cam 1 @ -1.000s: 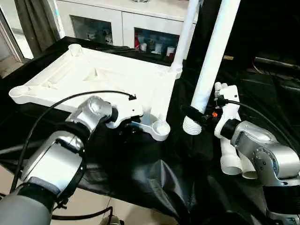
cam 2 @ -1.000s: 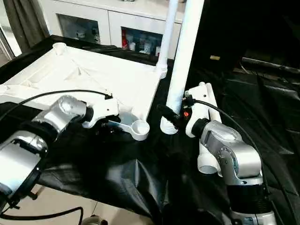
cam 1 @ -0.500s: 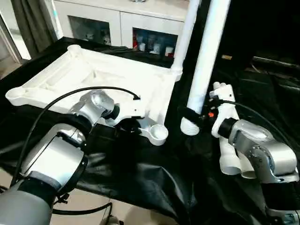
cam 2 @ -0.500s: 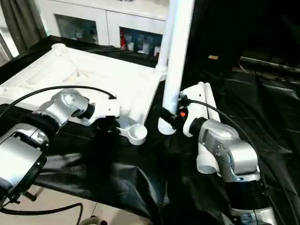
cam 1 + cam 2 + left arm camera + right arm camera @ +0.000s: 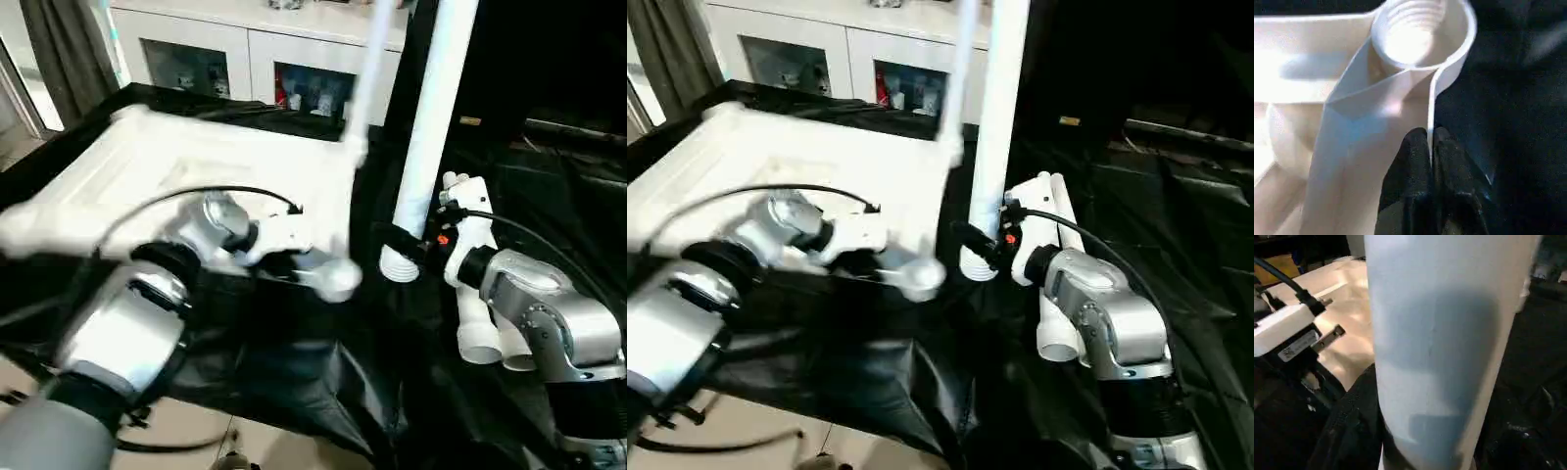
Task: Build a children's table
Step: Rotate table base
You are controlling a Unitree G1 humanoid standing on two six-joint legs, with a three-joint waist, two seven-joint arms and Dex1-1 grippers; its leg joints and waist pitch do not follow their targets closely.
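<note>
The white table top lies underside up on the black-draped bench, with one leg already standing upright in its far corner socket. The near corner socket is round and threaded inside, and it projects over the black cloth beside the left hand.

Left hand: its two black fingers are pressed together on the thin side wall of the table top, just behind the near corner socket. The wall edge runs between the fingertips (contact is plain in the left wrist view). The head views show the table top and left forearm blurred.

Right hand: closed around the lower end of a second white leg, which stands nearly upright, leaning slightly. Its ribbed foot end sits just beside the near corner socket and apart from it, low over the cloth; whether it touches the cloth cannot be told.

Two further white legs lie on the bench beside the right forearm. A white cabinet with glazed doors stands behind the bench.
</note>
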